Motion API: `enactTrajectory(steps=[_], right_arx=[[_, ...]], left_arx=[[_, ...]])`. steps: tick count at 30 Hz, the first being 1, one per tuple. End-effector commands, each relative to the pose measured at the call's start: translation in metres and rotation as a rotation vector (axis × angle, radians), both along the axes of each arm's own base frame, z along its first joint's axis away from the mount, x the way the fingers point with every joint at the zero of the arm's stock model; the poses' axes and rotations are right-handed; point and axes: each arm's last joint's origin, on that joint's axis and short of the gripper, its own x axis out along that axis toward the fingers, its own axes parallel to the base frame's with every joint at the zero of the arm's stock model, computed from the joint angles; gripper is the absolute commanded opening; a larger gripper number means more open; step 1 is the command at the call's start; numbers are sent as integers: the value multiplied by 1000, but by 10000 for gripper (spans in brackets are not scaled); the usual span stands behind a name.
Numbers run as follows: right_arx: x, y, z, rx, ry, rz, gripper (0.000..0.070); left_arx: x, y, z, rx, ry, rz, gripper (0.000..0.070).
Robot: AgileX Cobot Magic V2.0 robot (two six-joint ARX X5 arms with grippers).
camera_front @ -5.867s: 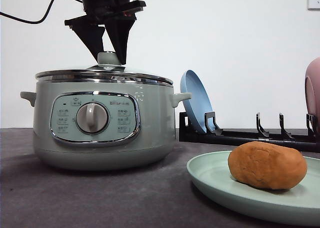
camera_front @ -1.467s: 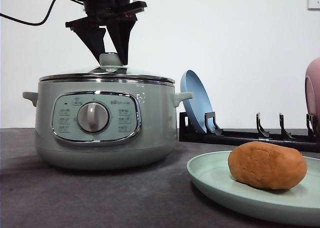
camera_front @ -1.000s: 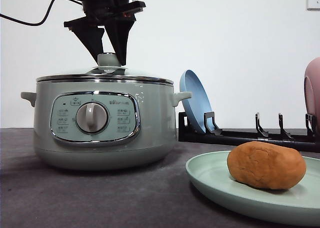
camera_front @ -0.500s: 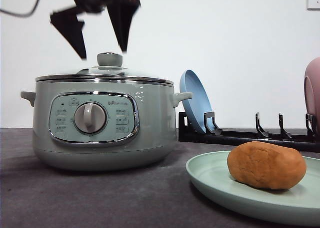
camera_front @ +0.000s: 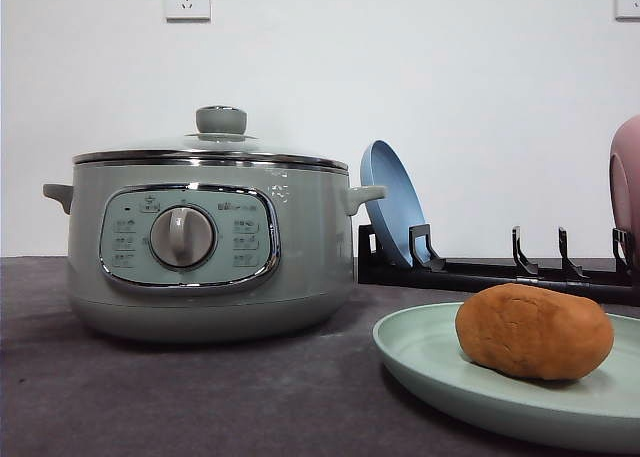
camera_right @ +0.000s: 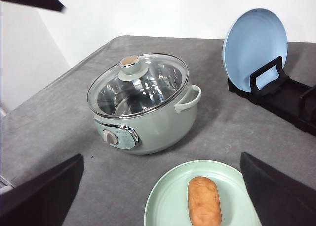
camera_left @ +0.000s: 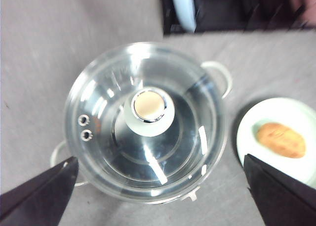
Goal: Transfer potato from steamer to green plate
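Potato location: your potato [camera_right: 204, 200] is lying on the green plate [camera_right: 168, 196], clear of the rim, not in the steamer [camera_front: 205, 242]. Judged from that, the transfer looks done.

Steamer: glass lid [camera_right: 138, 85] seated, knob [camera_left: 148, 111] up, and through the glass you see bare metal, nothing orange inside.

Left gripper [camera_left: 163, 196]: spread wide and empty, one dark fingertip [camera_left: 42, 191] at each lower corner of its wrist view, hanging high over the lid with the knob just ahead of the gap between the tips.

Right gripper [camera_right: 163, 191]: also spread wide, gripping nothing, fingertips [camera_right: 44, 186] well apart, looking down on plate and steamer together.

Key relation: from the right gripper the potato sits almost straight ahead and below, near the middle of the gap. From the left gripper it lies well off to one side, past the steamer's rim, close to one fingertip.

Nearer arm: the right, clearly, if you ever needed to touch the potato again.

Long axis: in the right wrist view the potato runs lengthways away from the gripper, so the open jaws would close across its short width. In the front view it lies broadside to the camera, ends pointing left and right.

Other things: blue plate [camera_front: 392, 202] upright in the black rack [camera_front: 500, 267], behind and well apart.
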Motion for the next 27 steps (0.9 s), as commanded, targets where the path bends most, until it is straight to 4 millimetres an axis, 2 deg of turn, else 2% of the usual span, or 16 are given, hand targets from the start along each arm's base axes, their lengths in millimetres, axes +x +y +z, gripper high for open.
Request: enactTrajectory(steps=[1,5,9,21,27], right_arx=[[-2,-1,5,4,-22,8,643],[-2,-1,5,1,-23,10,643],[-3,-1,3,-14,-19,13,643],[-3,-2,1,-78,-43,29,643],[-2,-2,1,-104,-60,7,643]], left_arx=[[-12,2,4,-12,3,-12,700],[-34,11,3,-26,-27,-31,700],[-52,21,-11,-38,-50,-37,700],[-102,48,-88,-141,-165,-46,700],[-114,55,-114,-219,-162,7,700]])
